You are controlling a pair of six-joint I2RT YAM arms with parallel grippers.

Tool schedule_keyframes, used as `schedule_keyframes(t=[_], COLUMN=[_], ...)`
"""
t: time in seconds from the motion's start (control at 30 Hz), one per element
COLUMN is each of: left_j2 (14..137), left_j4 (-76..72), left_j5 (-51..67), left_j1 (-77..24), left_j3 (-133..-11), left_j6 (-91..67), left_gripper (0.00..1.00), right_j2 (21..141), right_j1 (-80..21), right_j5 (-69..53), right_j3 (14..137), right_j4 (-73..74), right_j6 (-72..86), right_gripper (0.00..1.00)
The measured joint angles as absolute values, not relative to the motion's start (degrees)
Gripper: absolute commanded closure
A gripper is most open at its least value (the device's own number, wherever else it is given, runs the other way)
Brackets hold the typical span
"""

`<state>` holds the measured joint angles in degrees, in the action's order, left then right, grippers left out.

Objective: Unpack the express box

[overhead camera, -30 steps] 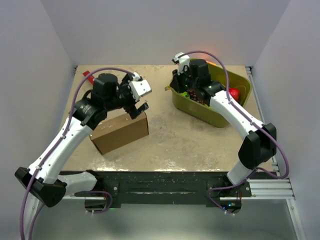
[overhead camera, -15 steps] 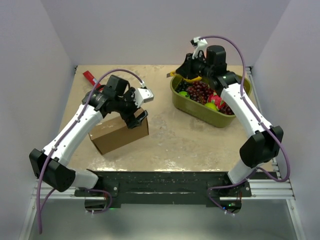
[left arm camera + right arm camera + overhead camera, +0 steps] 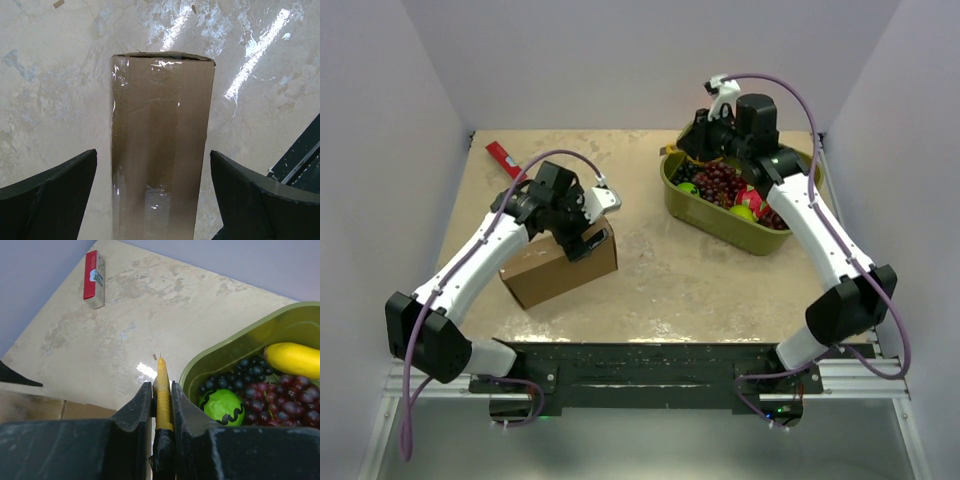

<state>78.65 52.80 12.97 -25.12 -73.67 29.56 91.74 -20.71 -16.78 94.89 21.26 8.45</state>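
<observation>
My left gripper (image 3: 152, 152) stands wide astride the box (image 3: 555, 268); closing crooked could shove it. My right gripper (image 3: 161, 387) clamps a tool (image 3: 161, 370), which might slip.

Plain brown express box (image 3: 560, 265); olive-green tub (image 3: 715, 228); dark purple grapes (image 3: 720, 183); yellow banana (image 3: 295, 359); yellow tool (image 3: 162, 400); red packet (image 3: 94, 277); mottled beige table (image 3: 670, 285).

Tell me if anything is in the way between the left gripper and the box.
Nothing visible is. In the left wrist view the open left gripper hangs right over the box, one finger on each side of its narrow end, and no other thing lies between them.
</observation>
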Motion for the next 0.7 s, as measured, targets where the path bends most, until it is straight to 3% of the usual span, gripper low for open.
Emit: schedule_keyframes(t=[0.33,0.7], left_j2=[78.78,77.65], left_j4=[50.24,45.34], left_j5=[16.84,23.29], left_j1=[-21.3,-19.49], left_j3=[-70.13,-66.37], left_j6=[30.74,29.26], left_gripper=[0.3,0.35], right_j2=[79.7,82.65], right_j1=[-30.09,-34.57], right_j5=[-8.97,-5.54], right_j3=[85.34,83.9], right_j4=[19.27,20.43], right_j6=[8.51,11.88], right_gripper=[1.0,1.0])
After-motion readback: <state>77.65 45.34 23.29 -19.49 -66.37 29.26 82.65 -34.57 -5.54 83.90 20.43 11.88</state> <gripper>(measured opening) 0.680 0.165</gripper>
